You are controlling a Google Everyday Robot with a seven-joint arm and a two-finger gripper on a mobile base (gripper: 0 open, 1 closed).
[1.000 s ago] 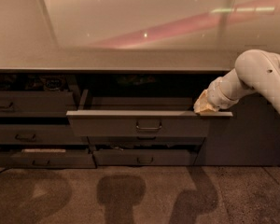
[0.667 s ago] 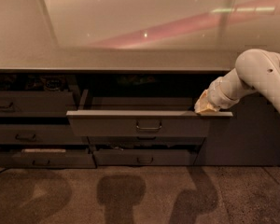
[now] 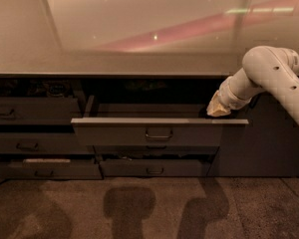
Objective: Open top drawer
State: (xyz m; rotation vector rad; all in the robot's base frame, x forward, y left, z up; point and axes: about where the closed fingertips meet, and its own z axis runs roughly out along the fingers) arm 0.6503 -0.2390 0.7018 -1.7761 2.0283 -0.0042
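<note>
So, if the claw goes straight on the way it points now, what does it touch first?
Probably the top drawer. The claw points down and left at the drawer's right end, just behind the front panel. Whether it meets the top edge or the inside is unclear.

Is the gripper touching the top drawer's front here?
It seems not. In the camera view the gripper is just above the top edge of the top drawer near its right end; a thin dark gap shows, and it may sit just behind the front.
</note>
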